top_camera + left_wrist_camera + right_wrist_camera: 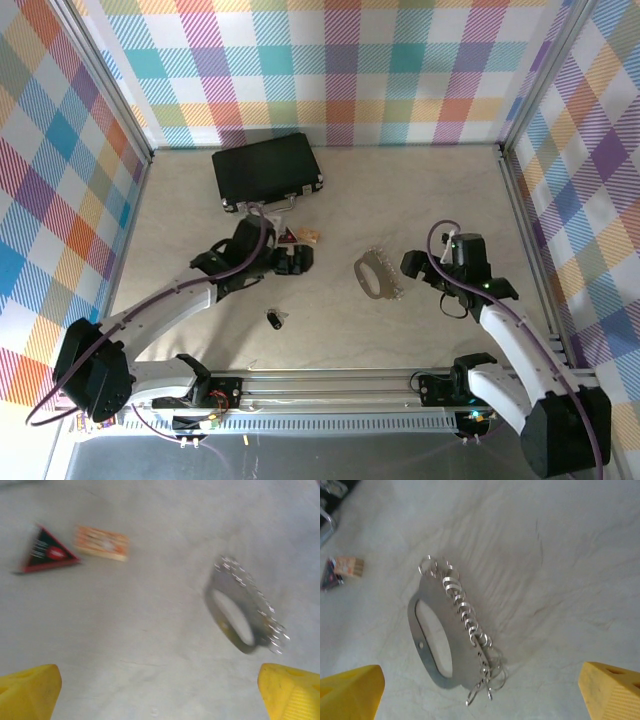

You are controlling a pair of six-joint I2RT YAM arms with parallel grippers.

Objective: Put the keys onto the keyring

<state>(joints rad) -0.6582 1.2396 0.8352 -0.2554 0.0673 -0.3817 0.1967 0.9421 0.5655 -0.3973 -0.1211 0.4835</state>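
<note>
The keyring is a flat silver oval loop with a row of small rings along one edge, lying mid-table. It sits just beyond my right gripper, whose yellow fingertips stand wide apart with nothing between them. In the left wrist view the keyring is blurred, ahead and to the right of my open left gripper. The tiny black-headed key lies alone on the table, nearer the front than my left gripper. My right gripper hangs just right of the keyring.
A black case with a metal handle lies at the back left. A small dark-red triangle and a tan chip rest just beyond the left gripper. Plaid walls enclose the table on three sides.
</note>
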